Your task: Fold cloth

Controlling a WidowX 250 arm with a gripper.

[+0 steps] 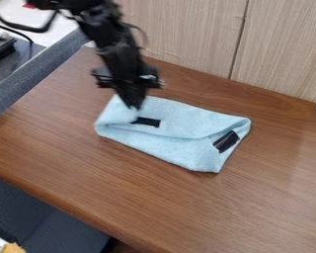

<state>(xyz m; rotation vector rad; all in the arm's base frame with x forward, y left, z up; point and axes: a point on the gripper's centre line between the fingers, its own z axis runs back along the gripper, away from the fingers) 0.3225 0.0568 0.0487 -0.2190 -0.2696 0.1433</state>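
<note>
Blue cloth [150, 147] should handle soft and light; pinch its top flap [187, 126]. Whether my claw [134, 105] is clenched, I cannot tell.

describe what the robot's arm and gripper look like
The arm is black, made of chunky jointed segments, with a thin dark cable looping out beside it. The gripper is black too, broad at the top with small pale spots, and narrower toward the tip.

The robot arm [111, 37] is black, built of chunky, angular segments. A thin, dark cable [144, 35] bows out beside it. The black two-finger gripper [134, 105] has a wide, blocky crosspiece [106, 78] with small pale patches and narrows below.
</note>
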